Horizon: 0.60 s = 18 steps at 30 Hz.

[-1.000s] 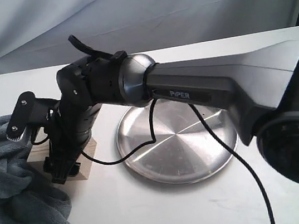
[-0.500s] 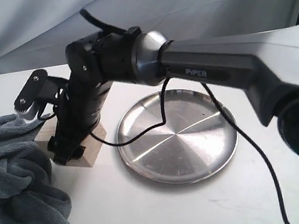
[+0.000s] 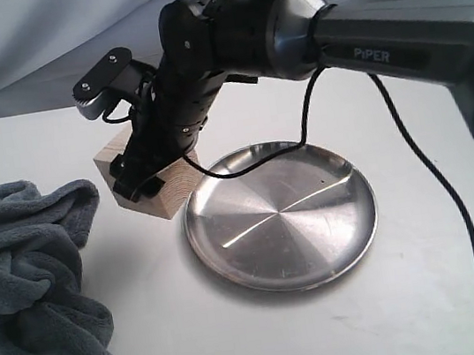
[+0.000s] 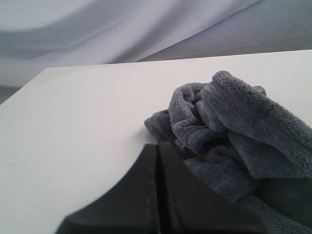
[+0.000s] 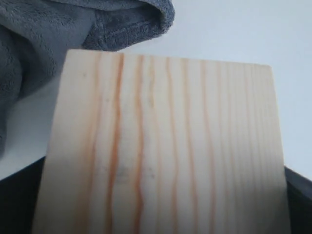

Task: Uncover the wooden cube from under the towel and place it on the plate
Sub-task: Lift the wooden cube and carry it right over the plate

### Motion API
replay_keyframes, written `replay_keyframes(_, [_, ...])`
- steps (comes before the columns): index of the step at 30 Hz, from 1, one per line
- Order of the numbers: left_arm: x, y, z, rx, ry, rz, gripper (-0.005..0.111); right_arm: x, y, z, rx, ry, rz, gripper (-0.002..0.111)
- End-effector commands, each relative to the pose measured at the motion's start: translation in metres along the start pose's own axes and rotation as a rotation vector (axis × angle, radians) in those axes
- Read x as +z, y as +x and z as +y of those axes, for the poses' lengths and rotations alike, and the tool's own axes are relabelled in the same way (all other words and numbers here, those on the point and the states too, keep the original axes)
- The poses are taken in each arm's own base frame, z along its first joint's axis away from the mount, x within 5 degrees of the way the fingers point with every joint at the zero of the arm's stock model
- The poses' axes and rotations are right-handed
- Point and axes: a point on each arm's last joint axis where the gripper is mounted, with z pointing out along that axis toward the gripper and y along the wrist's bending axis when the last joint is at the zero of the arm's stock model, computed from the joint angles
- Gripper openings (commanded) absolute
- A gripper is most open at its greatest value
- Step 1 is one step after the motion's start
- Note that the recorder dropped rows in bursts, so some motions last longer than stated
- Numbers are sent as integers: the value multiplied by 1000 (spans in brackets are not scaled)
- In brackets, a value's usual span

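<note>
Near left: towel (image 3: pixel 29 280) heaped, cube no longer under it. My left gripper (image 4: pixel 157 195) sits beside it, jaws pressed together, holding nothing. Centre: plate (image 3: pixel 319 246), bare. Farther, just off its left rim: wooden cube (image 3: pixel 168 195) clamped in my right gripper (image 3: pixel 140 174), seemingly clear of the table (image 3: pixel 244 346). Plate centre lies right and slightly nearer; I judge the right arm carries.

The right arm (image 3: pixel 393 29) stretches across, right pincer (image 3: pixel 139 179) tilted down gripping the wooden cube (image 3: pixel 173 198); left pincer (image 4: pixel 157 151) pressed closed.
</note>
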Motion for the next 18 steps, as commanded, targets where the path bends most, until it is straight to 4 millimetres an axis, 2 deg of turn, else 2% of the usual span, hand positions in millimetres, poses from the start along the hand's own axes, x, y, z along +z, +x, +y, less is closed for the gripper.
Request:
replay_keyframes(1, [0, 1, 0, -7, 0, -6, 0, -26, 4, -13, 57, 42, -84, 13])
replay_keyframes(3, [0, 1, 0, -7, 0, -6, 0, -33, 12, -20, 75, 63, -98, 13])
replay_keyframes(7, [0, 1, 0, -7, 0, -6, 0, -60, 42, -40, 180, 142, -191, 13])
replay_keyframes(10, [0, 1, 0, -7, 0, -6, 0, -75, 72, -49, 247, 189, -217, 13])
replay_keyframes(11, [0, 1, 0, -7, 0, -6, 0, -76, 79, -48, 253, 190, -203, 13])
replay_keyframes(14, [0, 1, 0, -7, 0, -6, 0, -73, 116, -50, 280, 213, -141, 13])
replay_keyframes(18, [0, 1, 0, -7, 0, -6, 0, -81, 151, -49, 334, 275, -169, 12])
